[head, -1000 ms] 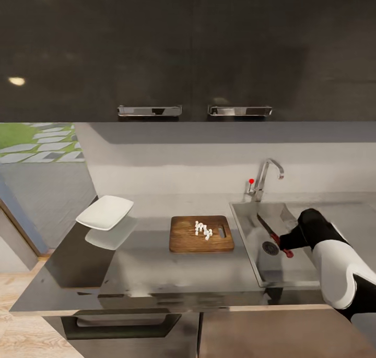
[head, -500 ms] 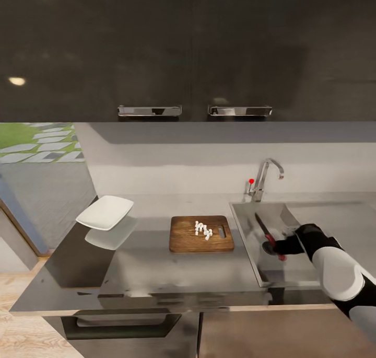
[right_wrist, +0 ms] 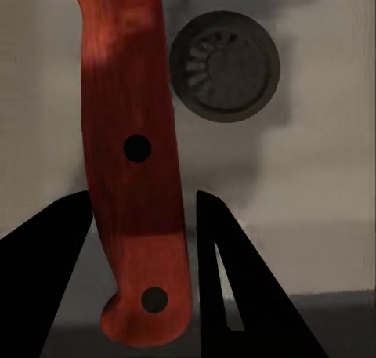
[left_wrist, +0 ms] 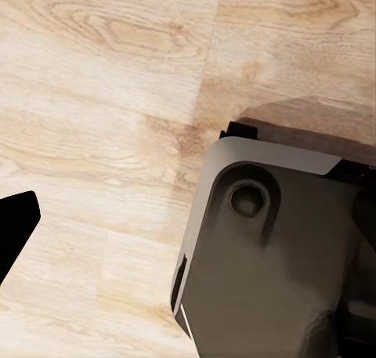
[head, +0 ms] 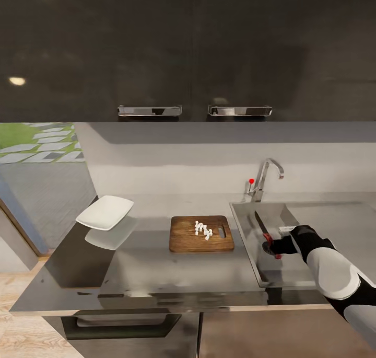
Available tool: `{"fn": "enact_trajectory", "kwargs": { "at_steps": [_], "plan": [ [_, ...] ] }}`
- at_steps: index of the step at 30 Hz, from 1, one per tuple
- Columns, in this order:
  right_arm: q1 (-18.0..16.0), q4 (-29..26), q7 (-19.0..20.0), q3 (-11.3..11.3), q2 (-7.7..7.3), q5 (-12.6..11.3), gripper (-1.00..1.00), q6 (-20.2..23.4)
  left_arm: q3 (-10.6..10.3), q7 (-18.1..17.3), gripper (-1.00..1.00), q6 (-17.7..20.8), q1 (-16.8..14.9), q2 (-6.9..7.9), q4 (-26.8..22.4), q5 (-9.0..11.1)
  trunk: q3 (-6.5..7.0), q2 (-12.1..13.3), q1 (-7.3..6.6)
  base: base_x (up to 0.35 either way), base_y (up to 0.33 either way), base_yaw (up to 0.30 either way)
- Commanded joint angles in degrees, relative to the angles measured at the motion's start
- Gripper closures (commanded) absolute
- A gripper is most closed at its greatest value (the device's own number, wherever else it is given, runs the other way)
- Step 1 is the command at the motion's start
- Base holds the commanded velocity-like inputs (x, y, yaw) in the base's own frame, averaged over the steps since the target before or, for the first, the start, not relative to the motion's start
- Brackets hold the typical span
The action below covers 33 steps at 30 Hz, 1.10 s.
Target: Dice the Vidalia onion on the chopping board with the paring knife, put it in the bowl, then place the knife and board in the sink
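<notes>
The Vidalia onion lies as diced onion (head: 202, 230), a small heap of white cubes on the brown chopping board (head: 183, 240) in the middle of the countertop (head: 156, 274). The white bowl (head: 104, 212) stands at the counter's far left end, with nothing in it. My right gripper (head: 275, 245) hangs low inside the sink (head: 245, 243), shut on the paring knife (head: 262, 228) by its reddish handle (right_wrist: 133, 162). The dark blade points toward the back wall. Just beyond the handle lies the round drain (right_wrist: 225, 66). A dark fingertip (left_wrist: 12, 233) of my left gripper shows over the wooden floor.
The chrome tap (head: 265, 176) with its red knob rises behind the sink. Glossy black wall cabinets (head: 188, 49) hang above the counter. A flat drainboard (head: 339, 217) extends right of the basin. The robot's grey base (left_wrist: 274, 256) sits on the floor below my left arm.
My right arm has drawn left and lower in the sink, carrying the knife toward the drain. The board, cubes and bowl have not moved.
</notes>
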Motion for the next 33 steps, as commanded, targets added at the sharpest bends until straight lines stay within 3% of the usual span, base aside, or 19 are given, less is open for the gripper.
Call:
{"fn": "enact_trajectory", "kwargs": {
  "at_steps": [1, 5, 12, 33],
  "plan": [
    [-0.07, 0.7, 0.23, -0.39, 0.03, 0.01, 1.0, 0.09, -0.48, 0.0, -1.0, -0.31, -0.09, -0.03, 0.19, 0.35, -0.13, -0.13, 0.04, 0.0, 0.0, 0.0],
    [-0.07, 5.35, -5.55, -0.46, 0.37, -1.2, 1.0, -0.71, -0.48, 0.0, -1.0, -0.32, -0.09, -0.01, 0.19, 0.34, -0.13, -0.13, 0.04, 0.0, 0.0, 0.0],
    [-0.07, 8.38, -9.39, -0.5, 0.48, -2.3, 1.0, -2.7, -0.48, 0.0, -1.0, -0.32, -0.09, 0.04, 0.19, 0.34, -0.13, -0.13, 0.04, 0.0, 0.0, 0.0],
    [-0.07, 8.34, -9.81, -0.93, 0.12, -3.59, 1.0, -4.07, -0.48, 0.0, -1.0, -0.32, -0.09, 0.05, 0.19, 0.34, -0.97, -0.13, 0.04, 0.015, -0.022, 0.0]
  ]
}}
